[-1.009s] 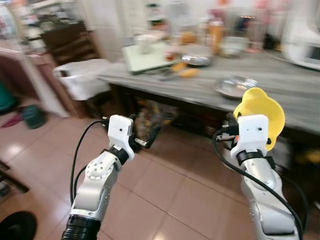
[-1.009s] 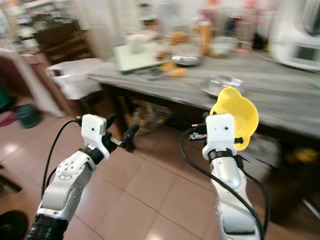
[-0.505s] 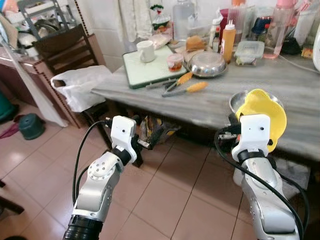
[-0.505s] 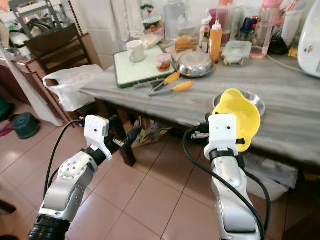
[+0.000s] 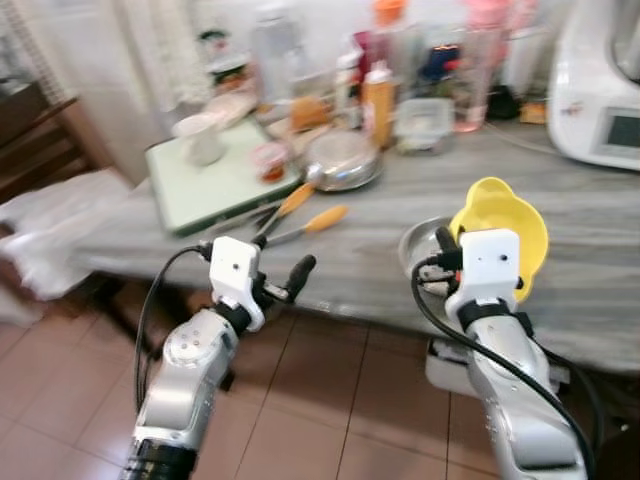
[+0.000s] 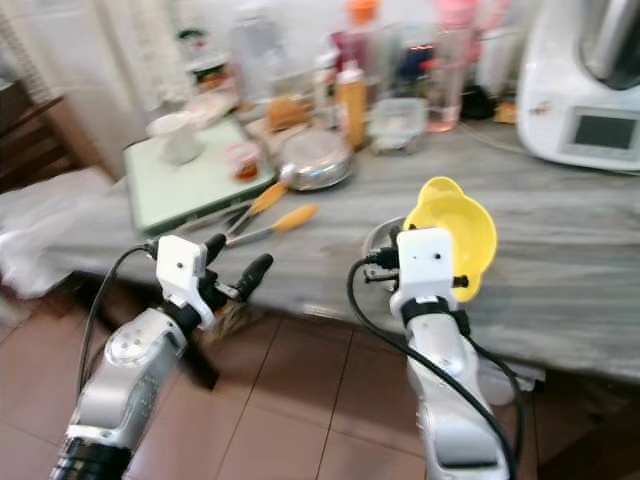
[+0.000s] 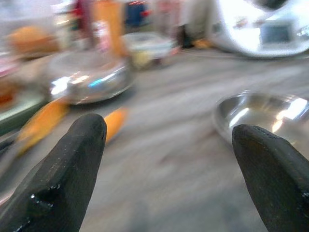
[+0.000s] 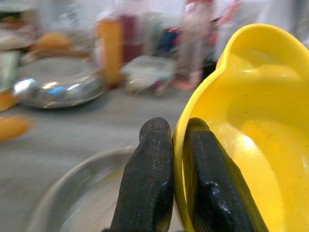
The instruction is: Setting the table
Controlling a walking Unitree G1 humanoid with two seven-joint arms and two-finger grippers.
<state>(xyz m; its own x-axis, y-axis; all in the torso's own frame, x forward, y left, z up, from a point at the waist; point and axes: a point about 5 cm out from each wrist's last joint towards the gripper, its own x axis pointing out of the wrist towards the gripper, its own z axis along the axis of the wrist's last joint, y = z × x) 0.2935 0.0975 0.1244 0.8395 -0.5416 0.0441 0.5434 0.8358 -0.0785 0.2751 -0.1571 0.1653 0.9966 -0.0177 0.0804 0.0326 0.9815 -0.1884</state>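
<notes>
My right gripper point(image 8: 176, 129) is shut on the rim of a yellow bowl point(image 5: 505, 225), one finger inside the rim and one outside. It holds the bowl tilted above the front part of the grey table point(image 5: 600, 250). A shallow steel bowl point(image 7: 260, 111) sits on the table just below and left of the yellow bowl point(image 8: 251, 145). My left gripper point(image 5: 290, 280) is open and holds nothing. It hovers at the table's front edge, pointing toward the steel bowl point(image 5: 418, 245).
On the table's left stands a green board point(image 5: 215, 185) with a white mug point(image 5: 200, 140). Beside it lie a steel lidded pan point(image 5: 340, 165) and orange-handled utensils point(image 5: 310, 220). Bottles and a plastic box point(image 5: 420, 115) line the back. A white appliance point(image 5: 600, 85) stands at right.
The camera has come closer to the table and swung right. Both arms now reach the table's front edge, and the yellow bowl, still gripped, is over the tabletop by the steel bowl.
</notes>
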